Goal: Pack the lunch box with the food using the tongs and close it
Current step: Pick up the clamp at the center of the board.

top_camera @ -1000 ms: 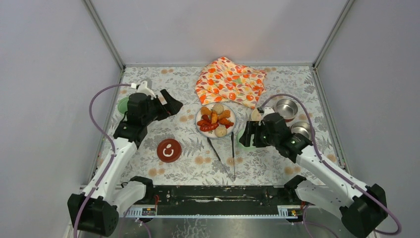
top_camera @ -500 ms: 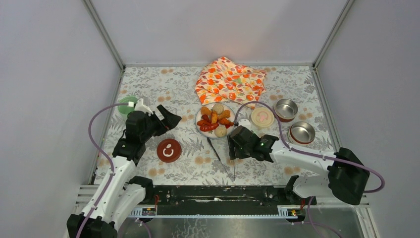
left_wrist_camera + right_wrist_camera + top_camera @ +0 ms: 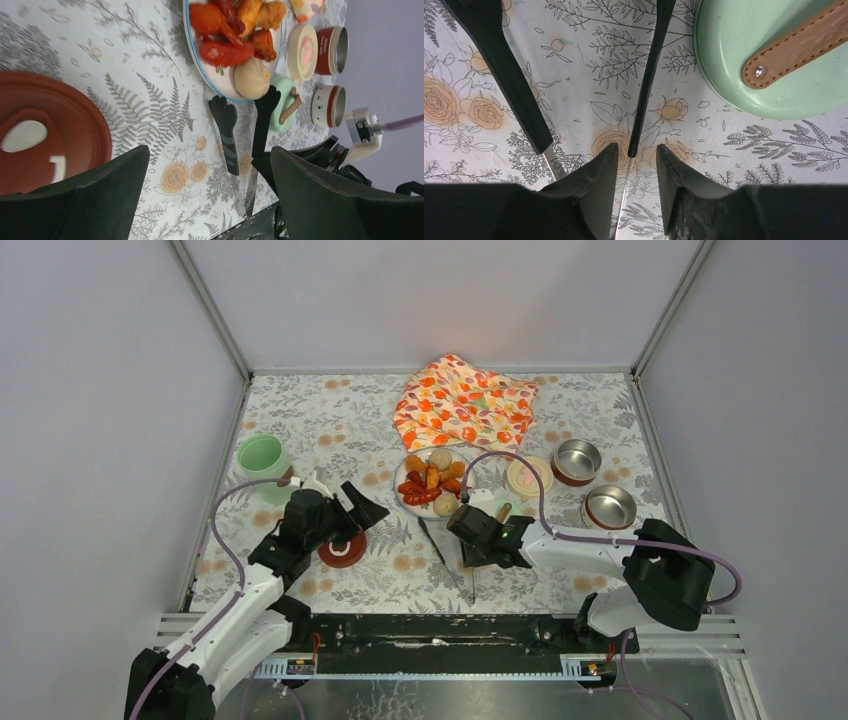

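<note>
picking up the tongs [image 3: 649,75]: right gripper [image 3: 633,150] fingers [image 3: 596,172] are straddling one tong arm, part-open, not gripping yet, needing a squeeze then lift; left gripper [image 3: 209,152] is gaping wide.

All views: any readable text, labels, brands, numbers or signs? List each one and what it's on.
No readable text in any view.
On the dark red lid: white marks only, a shape rather than letters.
On the cream lid: a pink print, too blurred to read.
On the red band of the farther steel bowl: faint markings, too small to read.
</note>
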Available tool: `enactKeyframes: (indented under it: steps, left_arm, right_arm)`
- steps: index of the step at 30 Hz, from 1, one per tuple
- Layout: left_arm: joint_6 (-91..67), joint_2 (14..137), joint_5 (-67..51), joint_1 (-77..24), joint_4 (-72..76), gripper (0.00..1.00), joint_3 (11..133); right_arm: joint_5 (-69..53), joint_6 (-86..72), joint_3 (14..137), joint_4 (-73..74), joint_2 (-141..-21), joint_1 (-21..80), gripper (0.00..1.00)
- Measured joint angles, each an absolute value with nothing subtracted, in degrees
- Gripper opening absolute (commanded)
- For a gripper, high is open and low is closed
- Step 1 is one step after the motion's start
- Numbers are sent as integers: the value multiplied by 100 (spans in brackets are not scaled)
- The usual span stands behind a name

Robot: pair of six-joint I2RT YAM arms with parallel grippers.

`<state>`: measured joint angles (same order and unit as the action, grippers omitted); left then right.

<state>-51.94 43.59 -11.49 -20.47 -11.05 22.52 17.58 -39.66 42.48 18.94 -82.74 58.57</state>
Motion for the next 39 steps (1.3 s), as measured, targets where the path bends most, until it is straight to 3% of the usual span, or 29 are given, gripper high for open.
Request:
enactKeyframes:
  steps: [16,29,39]
  left_arm:
    - [-6206,5059,-591,-3623,141,98,1811]
    - [-6508,5513,-384,-4211,720,97,1811]
    - [-6676,5607,-248,-4609,1114,92,1811]
  right_arm:
    - [1859,-4051,4206,1577,-8396,5889,30]
    - [1997,-4147,4091,1708,-8355,5889,0]
    - [2121,-4095,4158,1857,-7404,5900,0]
